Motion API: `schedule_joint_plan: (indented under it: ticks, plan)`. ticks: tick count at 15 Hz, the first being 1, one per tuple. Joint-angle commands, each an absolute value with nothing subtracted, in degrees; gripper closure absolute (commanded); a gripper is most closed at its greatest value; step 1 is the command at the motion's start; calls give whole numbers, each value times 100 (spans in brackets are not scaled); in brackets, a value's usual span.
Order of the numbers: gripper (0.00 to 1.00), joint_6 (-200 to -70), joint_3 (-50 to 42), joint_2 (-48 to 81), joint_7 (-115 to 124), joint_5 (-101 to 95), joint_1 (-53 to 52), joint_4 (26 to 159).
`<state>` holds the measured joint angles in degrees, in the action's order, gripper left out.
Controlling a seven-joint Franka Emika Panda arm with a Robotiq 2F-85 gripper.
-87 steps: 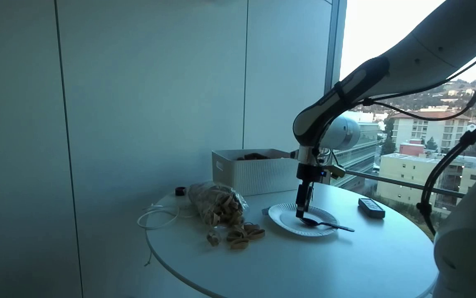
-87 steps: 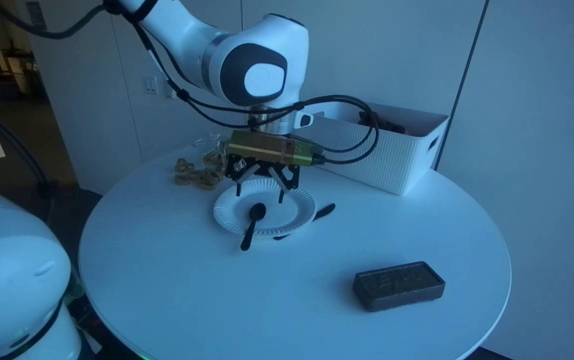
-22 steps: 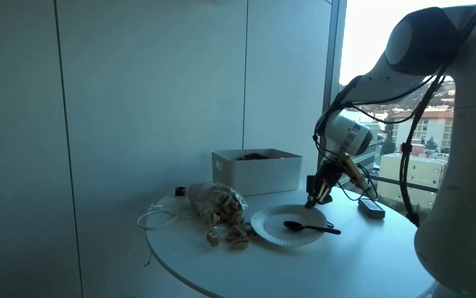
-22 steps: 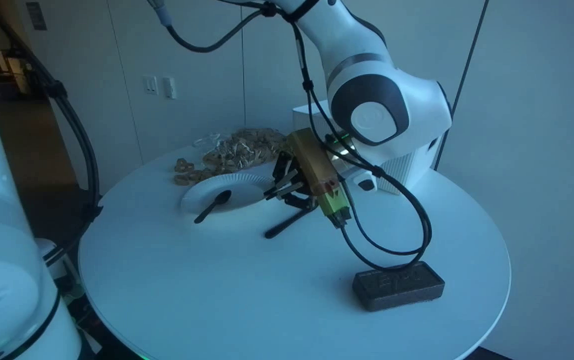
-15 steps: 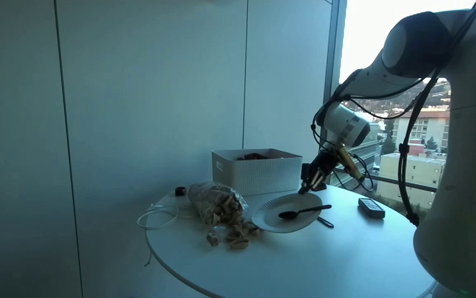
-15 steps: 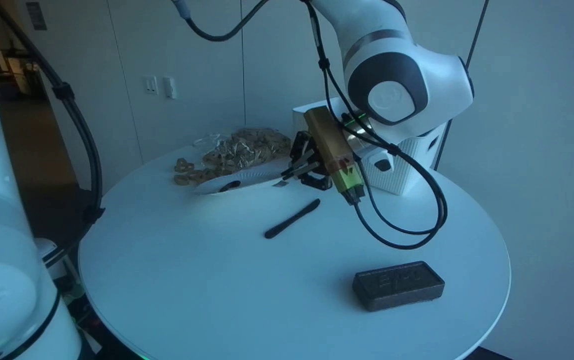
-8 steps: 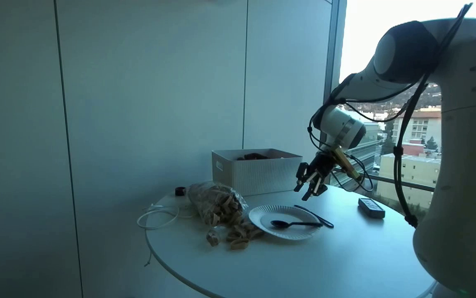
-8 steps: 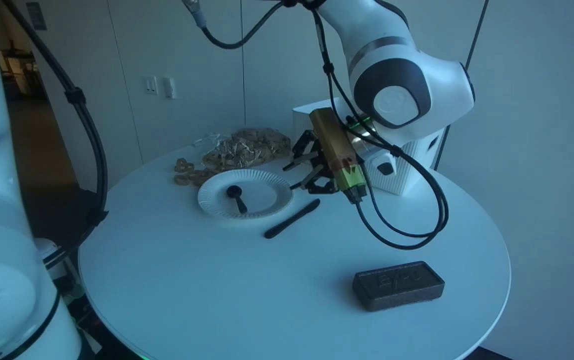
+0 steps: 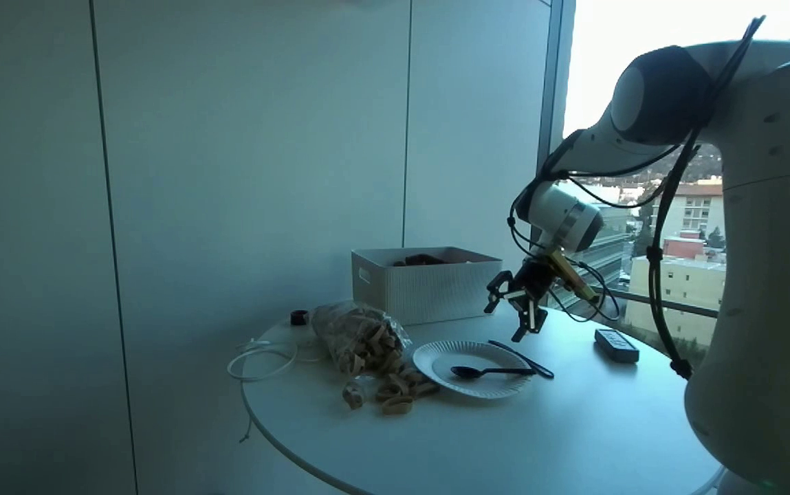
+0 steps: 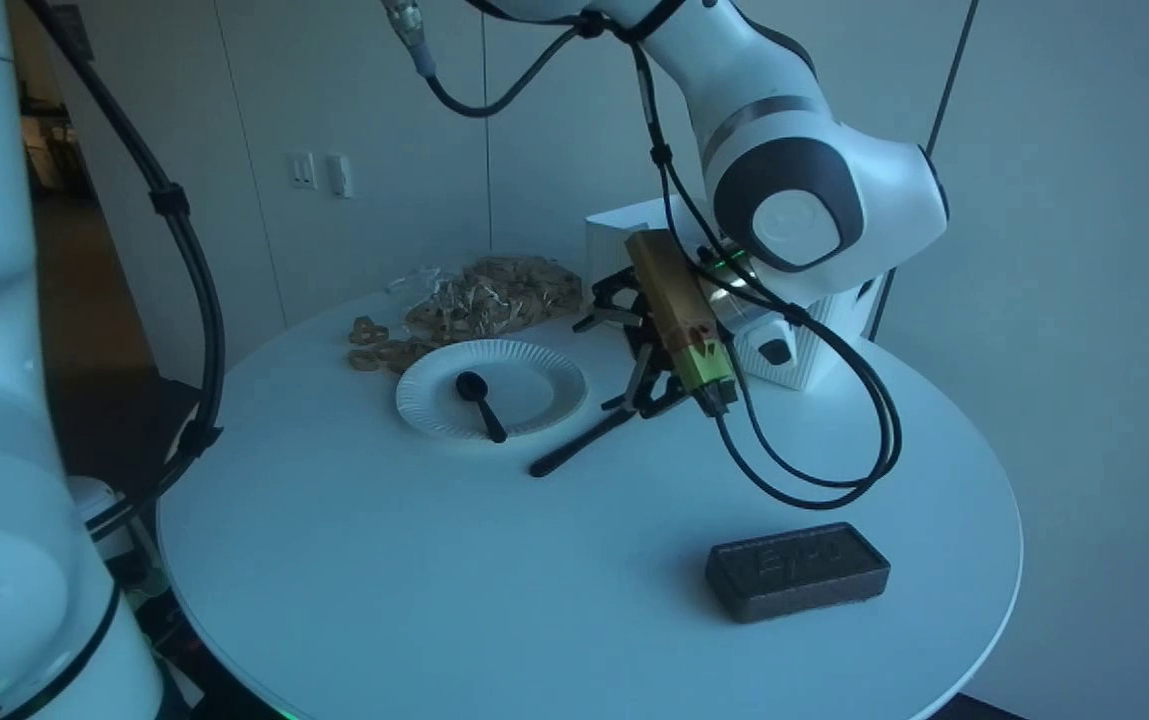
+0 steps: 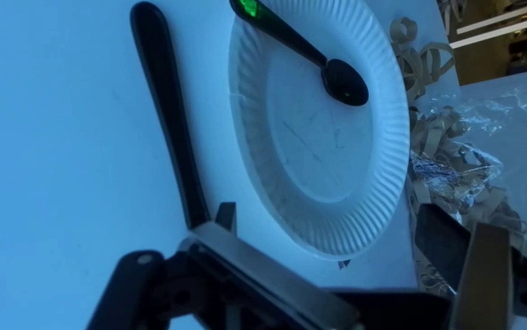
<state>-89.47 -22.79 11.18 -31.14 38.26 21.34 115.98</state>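
My gripper (image 9: 503, 323) is open and empty, tilted, just off the rim of a white fluted paper plate (image 10: 536, 385). In the wrist view its fingers stand wide apart, with the plate (image 11: 318, 151) beyond and between them. A black spoon (image 10: 474, 388) lies on the plate, bowl inside and handle across the rim; it shows in the wrist view too (image 11: 345, 82). A black knife (image 10: 574, 450) lies on the table beside the plate. In the wrist view one fingertip overlaps the end of the knife (image 11: 171, 105); I cannot tell whether they touch.
A clear bag of tan loops (image 9: 360, 337) and several loose loops (image 9: 398, 399) lie beside the plate. A white ribbed box (image 9: 436, 292) stands behind. A dark block (image 10: 799, 570) lies on the round white table (image 10: 494, 600). A white cord (image 9: 264, 375) lies near the edge.
The gripper, upright over the plate earlier, tilted and took its rim. It lifted and tipped the plate with the spoon, then let go. The plate lies flat, the knife uncovered; the jaws opened wider.
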Motion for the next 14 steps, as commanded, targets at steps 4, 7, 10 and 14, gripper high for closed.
schedule_joint_plan:
  ticks: [4, 7, 10, 14]
  plan:
    - [1, -8809, -2134, 1239, -3066, 3619, 2358, 11607]
    - [0, -8677, -2086, 1286, -3117, 3598, 2380, 11715]
    - [0, -8491, -2005, 1277, -3217, 3563, 2353, 11887]
    - [0, -8344, -1933, 1283, -3211, 3486, 2329, 11971]
